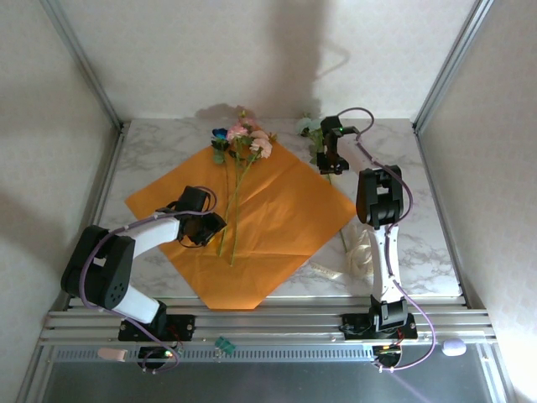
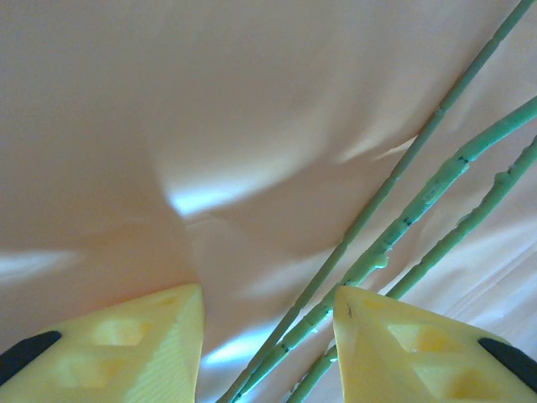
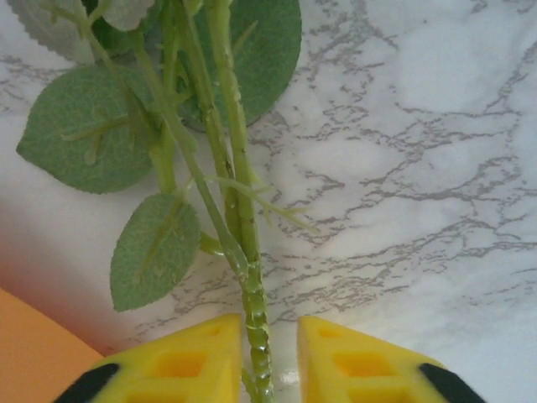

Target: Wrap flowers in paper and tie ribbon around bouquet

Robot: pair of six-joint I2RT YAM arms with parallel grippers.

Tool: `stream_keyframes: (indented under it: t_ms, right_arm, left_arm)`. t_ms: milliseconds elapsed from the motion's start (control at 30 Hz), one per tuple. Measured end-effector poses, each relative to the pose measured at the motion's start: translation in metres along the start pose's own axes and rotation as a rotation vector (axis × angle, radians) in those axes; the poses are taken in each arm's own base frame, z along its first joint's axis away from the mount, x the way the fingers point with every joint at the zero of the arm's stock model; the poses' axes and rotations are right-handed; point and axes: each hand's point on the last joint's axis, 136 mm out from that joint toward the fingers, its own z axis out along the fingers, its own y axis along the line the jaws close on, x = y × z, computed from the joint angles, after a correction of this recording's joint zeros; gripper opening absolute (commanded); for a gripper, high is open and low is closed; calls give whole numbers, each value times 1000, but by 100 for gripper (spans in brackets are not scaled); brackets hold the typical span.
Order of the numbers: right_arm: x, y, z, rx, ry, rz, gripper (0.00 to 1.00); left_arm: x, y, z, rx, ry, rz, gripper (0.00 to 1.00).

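Orange paper (image 1: 285, 210) lies mid-frame on the marble surface (image 1: 424, 197), flowers (image 1: 252, 138) across it. Left gripper (image 2: 268, 295) stands open astride their stems (image 2: 394, 186); right gripper (image 3: 270, 324), upper right, brackets a leafy stem (image 3: 237, 243), grip unclear.

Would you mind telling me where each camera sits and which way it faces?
Top external: above and behind the arm bases, looking down on the marble table, orange paper and flowers; both arms show.
Left wrist: on the left arm, facing down at the paper and three green stems; the yellow left fingers frame the bottom.
Right wrist: on the right arm, facing down at the table and a leafy stem between the yellow right fingers.
Shared: the paper appears in all three.
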Motion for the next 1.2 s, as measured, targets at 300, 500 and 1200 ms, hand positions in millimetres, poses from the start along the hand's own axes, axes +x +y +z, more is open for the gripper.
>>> stream_keyframes:
  t_ms: [300,500,1200]
  right_arm:
    - [-4,-27,-6,132,-38,-16,0]
    - [-30,-109,-79,347,-186,109,0]
    - [-47,73,-241,-321,-535,121,0]
  left_arm:
    - [0,-1,3,-7,11,5,42]
    - [-6,-11,9,2,10,11,41]
    - [2,-72,10,76,1,119,46]
